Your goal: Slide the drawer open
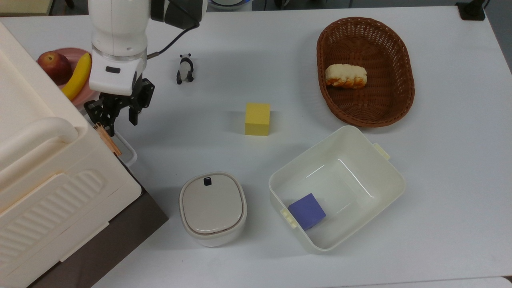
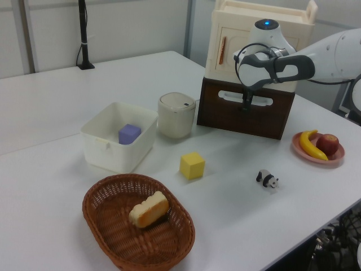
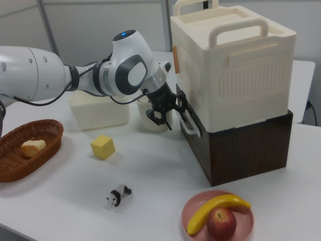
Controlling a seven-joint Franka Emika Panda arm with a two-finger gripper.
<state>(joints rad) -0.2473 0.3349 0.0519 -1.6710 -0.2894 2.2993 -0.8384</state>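
The drawer (image 2: pixel 237 117) is the dark brown box under the big cream case; its front looks flush and no inside shows. Its white loop handle (image 1: pixel 127 154) sticks out of the front, also clear in the left view (image 2: pixel 228 96) and the right view (image 3: pixel 189 126). My gripper (image 1: pixel 119 118) hangs open at the handle's far end in the top view, one finger close to the case, the other out over the table. The left view puts the gripper (image 2: pixel 246 105) in front of the handle. In the right view the gripper (image 3: pixel 168 111) sits just above it. Contact cannot be made out.
The ribbed cream case (image 1: pixel 48 180) stands on the drawer box. A pink plate (image 1: pixel 73 53) with an apple and a banana lies behind the arm, a toy panda (image 1: pixel 185 69) beside it. Nearby are a lidded cream pot (image 1: pixel 212 208), a yellow cube (image 1: pixel 257 119), a white tub (image 1: pixel 394 176) and a basket (image 1: pixel 405 100).
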